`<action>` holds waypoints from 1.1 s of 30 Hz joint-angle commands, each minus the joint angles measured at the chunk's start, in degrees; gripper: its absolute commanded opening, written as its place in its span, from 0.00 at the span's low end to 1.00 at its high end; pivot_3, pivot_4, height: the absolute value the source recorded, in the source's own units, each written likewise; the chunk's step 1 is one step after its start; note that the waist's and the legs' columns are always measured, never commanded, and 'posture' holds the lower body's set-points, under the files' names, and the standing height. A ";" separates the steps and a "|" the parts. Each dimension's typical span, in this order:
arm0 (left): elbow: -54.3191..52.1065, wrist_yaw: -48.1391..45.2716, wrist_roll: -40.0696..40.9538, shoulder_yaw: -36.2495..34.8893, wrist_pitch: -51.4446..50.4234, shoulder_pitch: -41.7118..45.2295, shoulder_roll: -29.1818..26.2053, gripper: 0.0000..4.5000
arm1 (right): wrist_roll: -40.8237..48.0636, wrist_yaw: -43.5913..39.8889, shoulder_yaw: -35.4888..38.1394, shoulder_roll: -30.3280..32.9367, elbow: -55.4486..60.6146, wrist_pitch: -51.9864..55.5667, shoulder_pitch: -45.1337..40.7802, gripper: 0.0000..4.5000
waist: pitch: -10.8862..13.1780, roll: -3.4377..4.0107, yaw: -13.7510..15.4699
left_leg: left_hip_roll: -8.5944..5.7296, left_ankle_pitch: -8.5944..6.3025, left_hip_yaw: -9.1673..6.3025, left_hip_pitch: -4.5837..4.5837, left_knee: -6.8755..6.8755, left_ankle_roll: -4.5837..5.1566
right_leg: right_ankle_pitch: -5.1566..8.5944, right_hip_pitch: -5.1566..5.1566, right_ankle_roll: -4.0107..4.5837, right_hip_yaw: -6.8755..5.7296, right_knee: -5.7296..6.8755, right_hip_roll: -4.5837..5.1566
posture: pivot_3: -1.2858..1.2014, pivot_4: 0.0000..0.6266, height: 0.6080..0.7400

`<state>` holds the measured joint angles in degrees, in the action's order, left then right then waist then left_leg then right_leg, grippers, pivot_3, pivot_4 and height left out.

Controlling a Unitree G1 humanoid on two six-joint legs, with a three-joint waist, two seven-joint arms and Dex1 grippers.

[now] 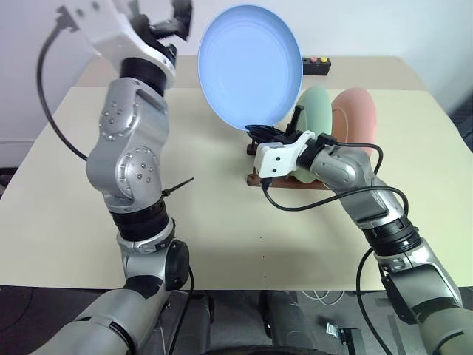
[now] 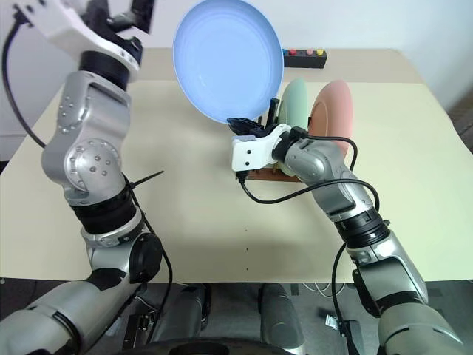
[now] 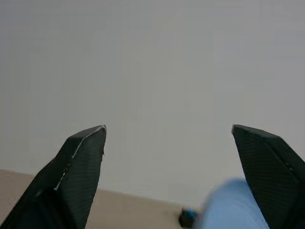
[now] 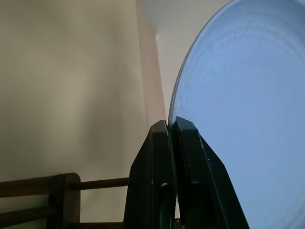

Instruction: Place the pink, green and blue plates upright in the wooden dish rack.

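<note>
Right gripper [image 1: 260,133] clamped on lower rim of blue plate [image 1: 250,66], held upright above left end of wooden dish rack [image 2: 260,174]; green plate [image 1: 319,111] and pink plate [image 1: 356,112] standing in rack behind; left gripper [image 1: 159,16] raised, fingers spread, empty

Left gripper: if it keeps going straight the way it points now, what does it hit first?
Probably nothing close: the left gripper, open and angled up, faces bare wall. The blue plate sits low beside that line, though depth is unclear.

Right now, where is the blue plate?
In the left eye view the blue plate is held up by its lower rim in the right gripper, above the left end of the wooden dish rack.
</note>
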<state>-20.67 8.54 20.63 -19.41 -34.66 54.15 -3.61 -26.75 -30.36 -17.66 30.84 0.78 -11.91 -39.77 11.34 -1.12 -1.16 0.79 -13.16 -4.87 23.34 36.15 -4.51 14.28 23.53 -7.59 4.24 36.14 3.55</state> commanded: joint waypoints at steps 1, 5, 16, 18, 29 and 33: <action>0.94 -1.65 -2.56 -2.06 3.64 -1.18 -6.85 0.99 | 2.46 1.38 2.59 -1.61 1.88 -0.68 -2.51 0.00 | 0.00 0.00 -0.09 | 0.00 0.00 0.00 0.00 0.00 0.00 | 0.00 0.00 0.00 0.00 0.01 0.00 | 0.52 0.24 0.92; 6.50 -7.12 -7.16 -1.78 5.42 -9.98 -17.97 0.99 | 12.46 0.06 6.24 -6.76 5.30 3.46 -3.32 0.00 | -0.03 0.05 -1.21 | 0.00 0.00 0.01 -0.09 -0.07 0.00 | 0.00 0.00 0.01 0.02 0.10 -0.01 | 0.52 0.24 0.92; 4.80 -30.08 -4.93 9.40 13.84 -35.18 -24.16 0.99 | 55.82 -4.10 16.88 -16.51 24.70 37.29 1.51 0.00 | -0.04 0.00 -0.91 | 0.01 0.00 -0.10 0.00 0.00 0.01 | -0.01 -0.04 0.05 -0.05 0.11 0.03 | 0.52 0.24 0.92; 2.52 -34.67 -2.62 11.73 14.58 -38.65 -23.50 0.99 | 62.29 -1.05 19.44 -17.59 26.03 42.77 3.38 0.00 | -0.05 0.00 -0.98 | 0.04 0.00 -0.10 0.00 -0.01 0.01 | -0.05 -0.01 0.11 -0.06 0.12 0.00 | 0.52 0.24 0.92; -1.74 -46.24 3.13 16.65 13.05 -44.41 -24.81 0.99 | 80.79 10.75 27.65 -18.36 28.44 54.15 8.15 0.00 | -0.07 0.08 -1.33 | 0.06 -0.01 -0.06 -0.06 -0.05 0.02 | -0.04 -0.02 0.13 -0.04 0.12 -0.02 | 0.52 0.24 0.92; -1.82 -47.10 3.49 17.05 12.56 -44.44 -24.93 0.99 | 85.53 12.70 28.58 -17.75 27.59 56.28 8.54 0.00 | -0.07 0.08 -1.29 | 0.06 -0.01 -0.06 -0.06 -0.04 0.03 | -0.04 -0.03 0.13 -0.04 0.12 -0.03 | 0.52 0.24 0.92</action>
<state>-20.32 -37.86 23.22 -2.47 -22.15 9.59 -28.05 55.87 -18.23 9.74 12.58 25.87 43.99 -30.95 11.27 -1.04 -2.45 0.85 -13.17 -4.93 23.29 36.12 -4.48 14.24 23.50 -7.47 4.21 36.26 3.52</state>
